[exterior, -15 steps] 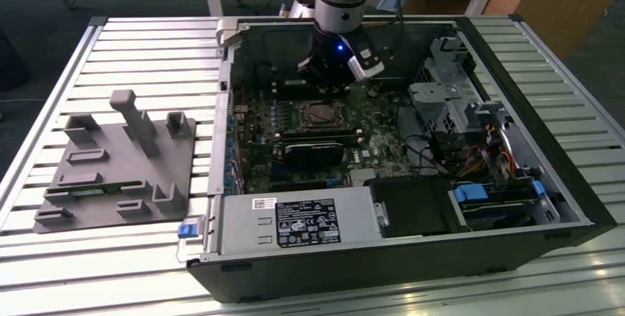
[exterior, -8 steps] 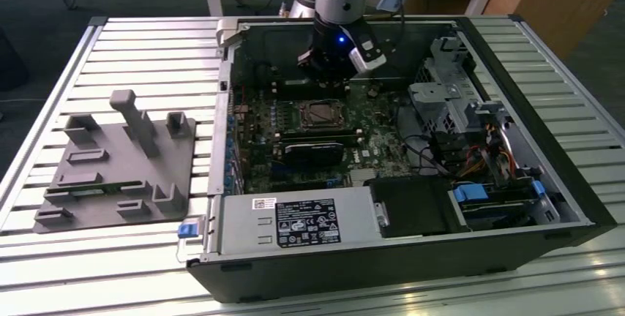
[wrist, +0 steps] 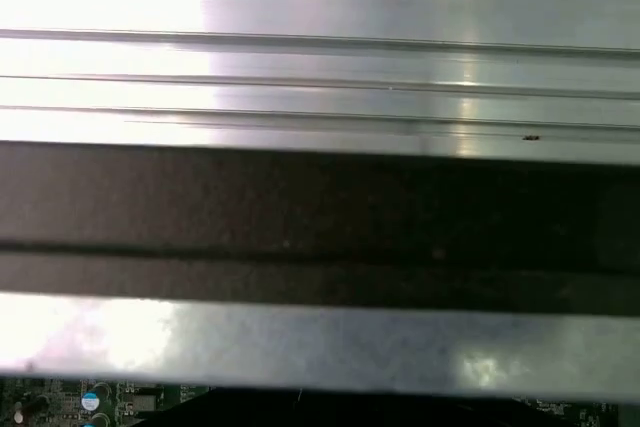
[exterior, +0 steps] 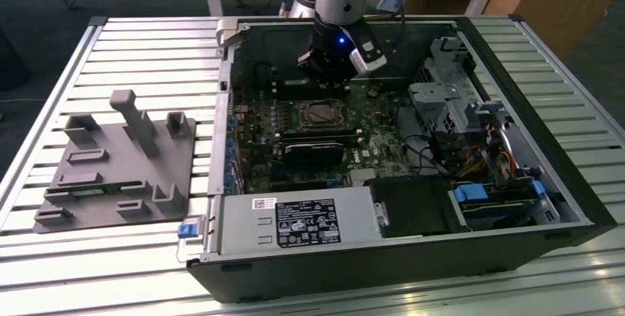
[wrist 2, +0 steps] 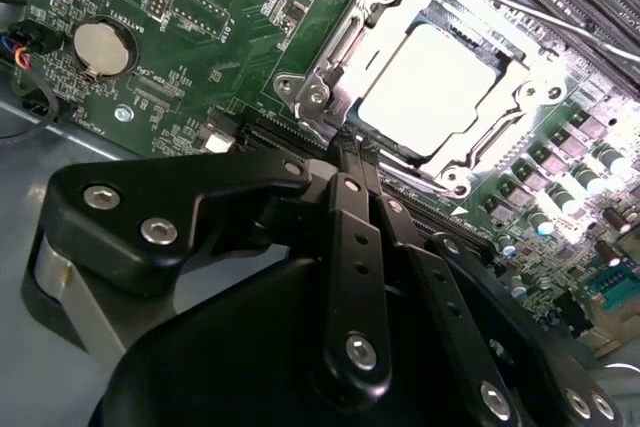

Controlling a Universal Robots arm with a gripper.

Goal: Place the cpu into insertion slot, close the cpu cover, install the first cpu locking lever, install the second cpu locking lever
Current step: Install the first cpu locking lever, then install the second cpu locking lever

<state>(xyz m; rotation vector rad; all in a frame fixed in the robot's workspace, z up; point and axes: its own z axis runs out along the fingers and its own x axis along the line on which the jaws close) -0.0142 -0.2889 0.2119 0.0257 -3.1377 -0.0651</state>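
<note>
Cpu (exterior: pixel 320 114) lies in the insertion slot (exterior: pixel 321 102) on the motherboard (exterior: pixel 293 148) inside the open computer case (exterior: pixel 547 184), as the exterior view shows. The arm reaches down just beyond the far side of the socket, its gripper (exterior: pixel 327 82) low over the board. A grey fixture tray (exterior: pixel 113 162) rests on the slatted table (exterior: pixel 146 45) at the exterior view's left of the case.

In the second wrist view the cpu's bright metal top (wrist 2: pixel 430 82) sits framed by the cpu cover (wrist 2: pixel 345 42), which lies flat around it. The gripper (wrist 2: pixel 355 147) has its two black fingers (wrist 2: pixel 345 162) pressed together, holding nothing, tips just beside the socket frame. A coin battery (wrist 2: pixel 103 47) sits well apart on the green board.

In the first wrist view, table slats (wrist: pixel 320 37) and the dark case wall (wrist: pixel 320 207) appear.
</note>
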